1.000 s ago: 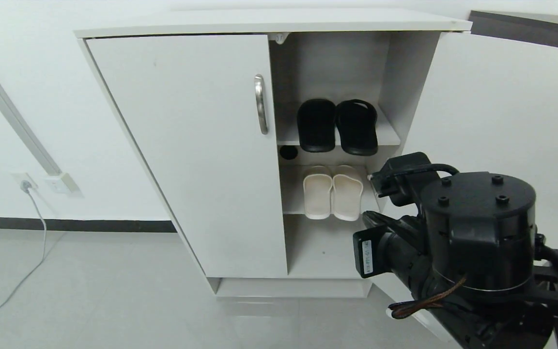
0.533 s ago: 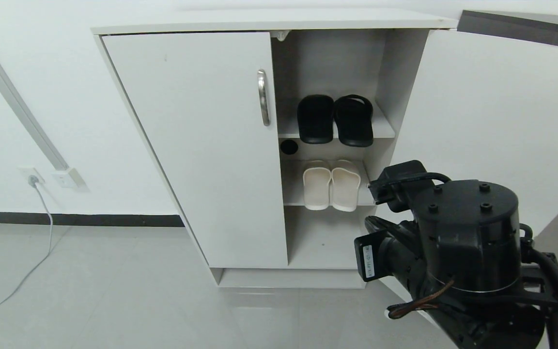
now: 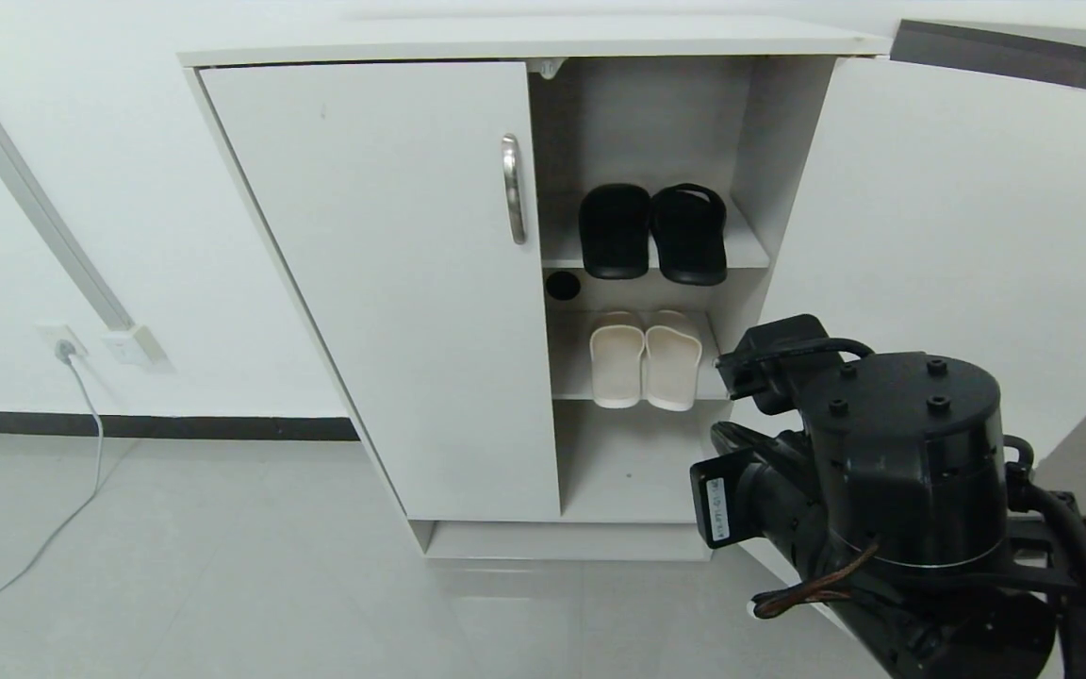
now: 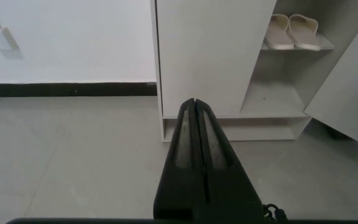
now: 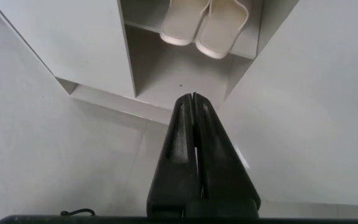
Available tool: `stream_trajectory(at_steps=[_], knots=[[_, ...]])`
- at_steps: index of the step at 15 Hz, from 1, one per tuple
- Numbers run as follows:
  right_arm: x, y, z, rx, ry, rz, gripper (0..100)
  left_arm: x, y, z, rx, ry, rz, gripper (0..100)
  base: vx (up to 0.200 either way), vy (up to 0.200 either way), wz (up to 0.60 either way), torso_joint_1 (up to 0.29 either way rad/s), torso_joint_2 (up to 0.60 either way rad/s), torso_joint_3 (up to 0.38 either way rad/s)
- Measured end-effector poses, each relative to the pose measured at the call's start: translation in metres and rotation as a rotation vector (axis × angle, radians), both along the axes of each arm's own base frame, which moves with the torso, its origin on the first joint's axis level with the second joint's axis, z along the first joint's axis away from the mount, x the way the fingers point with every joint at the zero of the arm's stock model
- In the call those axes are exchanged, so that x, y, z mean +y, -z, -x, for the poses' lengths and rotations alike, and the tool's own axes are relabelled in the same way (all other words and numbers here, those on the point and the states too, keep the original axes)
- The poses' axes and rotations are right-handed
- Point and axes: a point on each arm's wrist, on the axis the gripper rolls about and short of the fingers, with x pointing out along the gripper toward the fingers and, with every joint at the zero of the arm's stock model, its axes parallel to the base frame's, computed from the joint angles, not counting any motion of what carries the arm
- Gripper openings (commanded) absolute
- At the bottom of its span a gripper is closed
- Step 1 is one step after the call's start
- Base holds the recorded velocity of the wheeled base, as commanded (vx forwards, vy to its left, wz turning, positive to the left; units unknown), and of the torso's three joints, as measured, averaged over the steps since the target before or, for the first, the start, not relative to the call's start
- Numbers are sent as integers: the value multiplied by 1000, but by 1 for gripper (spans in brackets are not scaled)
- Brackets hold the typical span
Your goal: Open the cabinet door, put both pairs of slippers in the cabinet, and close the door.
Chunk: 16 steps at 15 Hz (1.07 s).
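Cabinet (image 3: 524, 38): right door (image 3: 948, 236) swung open, left door (image 3: 383, 283) shut. Black slippers (image 3: 651, 231), paired side by side on the upper shelf (image 3: 752, 255); white slippers (image 3: 645, 360), paired on the middle shelf (image 3: 567, 382). Left end effector (image 4: 194, 106) and right end effector (image 5: 194, 98): fingers pressed together, empty, above the floor (image 3: 222, 585) before the cabinet.

Black cylindrical arm joint (image 3: 911, 462), four top screws (image 3: 928, 403), white label (image 3: 715, 498), braided cable (image 3: 821, 587), slim black right tool (image 5: 194, 107).
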Motion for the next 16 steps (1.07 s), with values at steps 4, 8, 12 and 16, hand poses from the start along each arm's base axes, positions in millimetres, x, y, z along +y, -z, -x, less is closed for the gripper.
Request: stream_trajectory(at_steps=[4, 8, 12, 16], knots=[[0, 1, 0, 1, 1, 2, 0, 0, 0, 0, 0, 0, 0, 0, 0, 0, 0, 0, 0, 0], [0, 1, 0, 2, 1, 4, 0, 0, -1, 0, -3, 0, 0, 0, 0, 0, 0, 1, -125, -181], [0, 1, -1, 2, 2, 4, 0, 0, 0, 0, -1, 0, 0, 0, 0, 0, 0, 38, -437, -365], [-1, 1, -2, 3, 7, 6, 0, 0, 0, 0, 0, 0, 0, 0, 0, 0, 0, 107, -478, -350]])
